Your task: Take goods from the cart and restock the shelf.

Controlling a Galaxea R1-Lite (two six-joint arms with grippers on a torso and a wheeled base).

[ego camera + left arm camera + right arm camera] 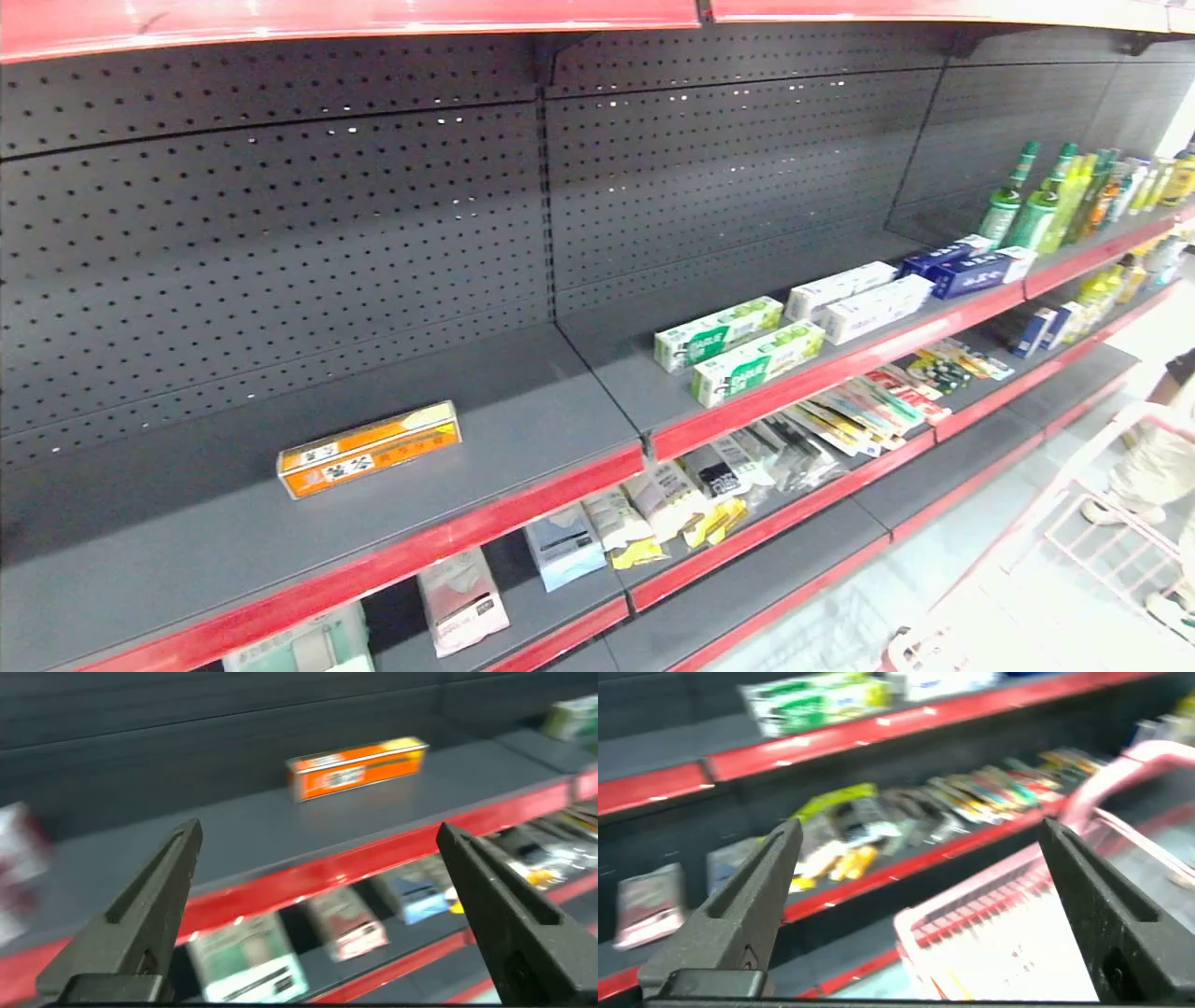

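The cart (1134,417) is cut off; blurred packets (971,798), possibly toothbrushes.

Left hand (318,829) and right hand (922,826) each have two matte dark-grey fingers (140,915), flat-sided wedges tapering to narrow pointed tips.

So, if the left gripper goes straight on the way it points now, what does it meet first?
Probably the grey shelf board just behind its red front edge, short of the orange box; the left gripper is open, depth unclear.
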